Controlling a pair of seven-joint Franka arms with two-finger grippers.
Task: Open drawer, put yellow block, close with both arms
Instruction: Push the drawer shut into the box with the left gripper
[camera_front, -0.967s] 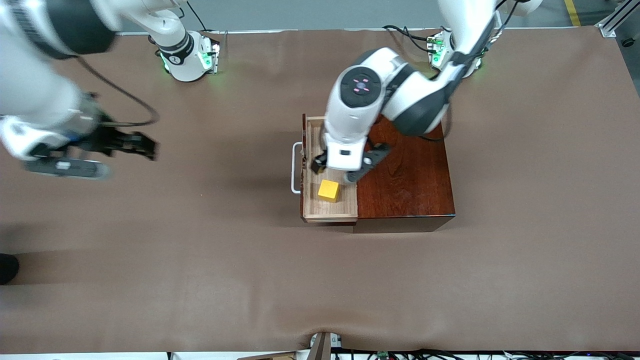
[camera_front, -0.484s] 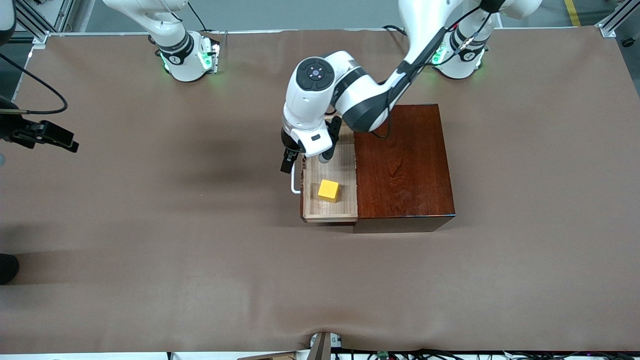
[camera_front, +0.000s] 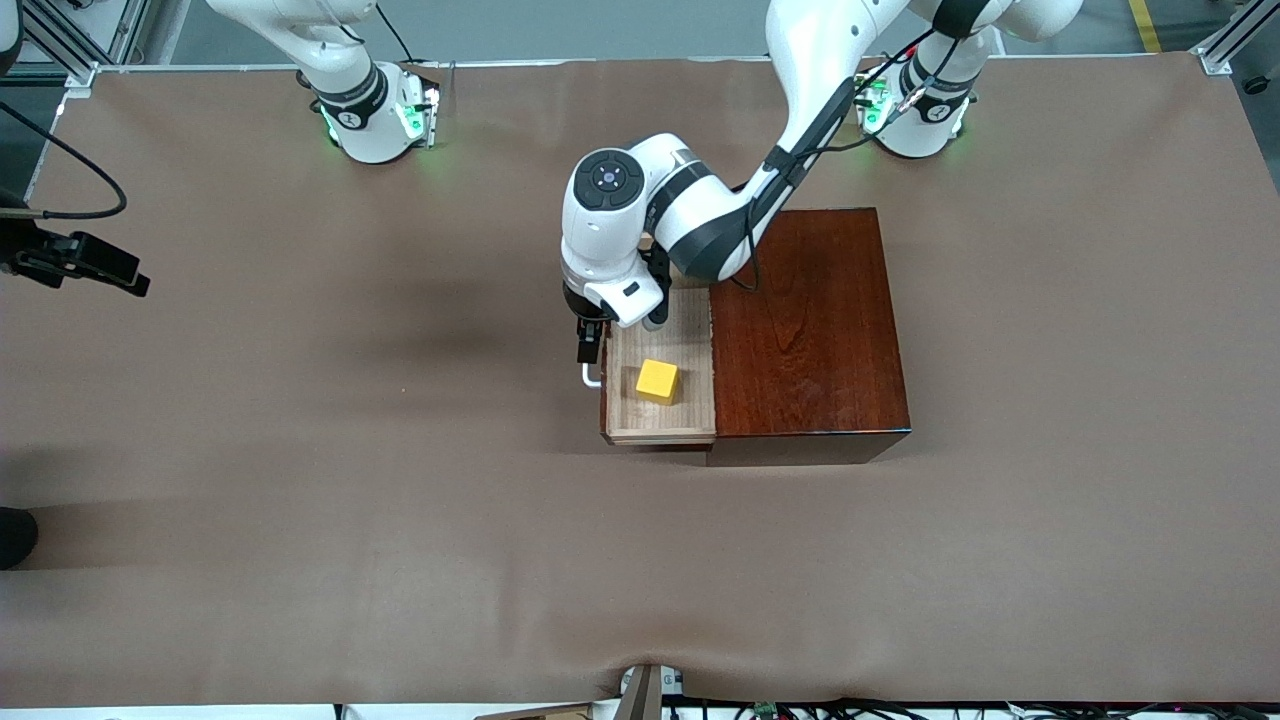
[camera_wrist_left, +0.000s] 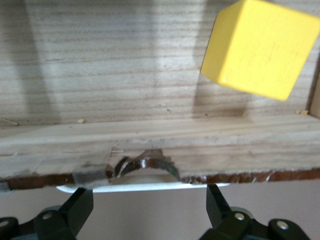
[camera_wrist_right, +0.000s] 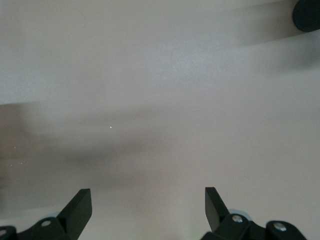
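The small yellow block (camera_front: 657, 381) lay in the open pale-wood drawer (camera_front: 690, 340); the left gripper (camera_front: 592, 345), fingers apart, hung over its white handle (camera_front: 590, 376). The right gripper (camera_wrist_right: 148, 205), fingers apart, waited over the brown surface (camera_front: 350, 500).

We get even, bright overhead light with soft arm shadows on the brown table cover (camera_front: 300, 520); the right wrist view looks washed out and smeared, while the left wrist view's crisp.

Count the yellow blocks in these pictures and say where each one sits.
1. The yellow block sits in the open drawer, beside the mahogany box. More could be hidden inside the box.
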